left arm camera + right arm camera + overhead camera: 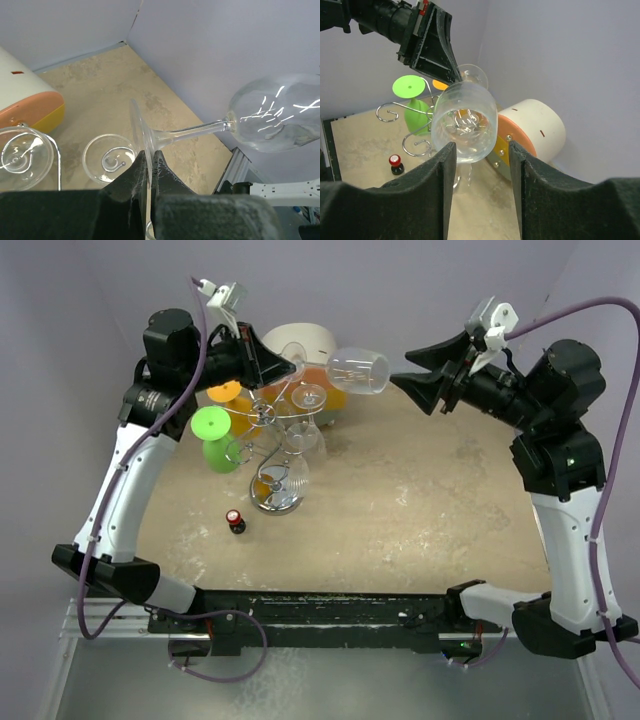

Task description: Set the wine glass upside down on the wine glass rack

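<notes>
Nearest the arm bases a small red-capped bottle stands on the worktop. Just beyond it rises the wine glass rack, with several glasses hanging bowl-down from its scroll arms. Above the rack the left fingers pinch narrow on the foot rim of the wine glass, held level in the air. Its bowl points at the right fingers, which are spread wide and empty; whether the bowl is between their tips I cannot tell. This looks like a handover: the right fingers have just let go and should back away; the left pair should keep hold, then tip the bowl down and slide the stem into a free scroll, clear of its neighbours. At the back lies a white-and-orange drum – only short dashes on it, no readable writing anywhere.
</notes>
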Controlling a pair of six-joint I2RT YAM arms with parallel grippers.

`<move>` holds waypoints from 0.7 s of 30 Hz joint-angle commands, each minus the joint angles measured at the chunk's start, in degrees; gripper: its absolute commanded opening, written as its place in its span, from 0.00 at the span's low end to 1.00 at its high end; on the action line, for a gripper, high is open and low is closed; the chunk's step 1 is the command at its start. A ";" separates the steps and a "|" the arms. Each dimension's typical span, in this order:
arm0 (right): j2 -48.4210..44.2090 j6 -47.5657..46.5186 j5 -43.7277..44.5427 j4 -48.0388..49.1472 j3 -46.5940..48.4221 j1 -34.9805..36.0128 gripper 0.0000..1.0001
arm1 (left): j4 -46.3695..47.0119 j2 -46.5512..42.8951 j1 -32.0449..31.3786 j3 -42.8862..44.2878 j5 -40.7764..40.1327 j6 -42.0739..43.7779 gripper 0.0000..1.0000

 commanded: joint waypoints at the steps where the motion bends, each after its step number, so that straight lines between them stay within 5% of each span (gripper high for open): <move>1: -2.30 -2.13 0.61 0.45 -0.29 -0.81 0.52 | 1.75 -3.84 0.74 1.25 -2.58 4.51 0.00; 7: -4.30 -4.80 6.66 0.35 -4.35 -1.50 0.66 | -4.53 -4.69 0.60 5.84 -6.57 19.81 0.00; 16: -4.47 -8.48 18.46 -0.64 -7.39 -1.68 0.85 | -18.19 -7.64 -0.10 10.04 -1.95 41.73 0.00; 21: -5.94 -10.85 22.54 0.40 -12.51 -1.75 0.96 | -26.13 -10.98 -7.69 8.31 -5.50 55.39 0.00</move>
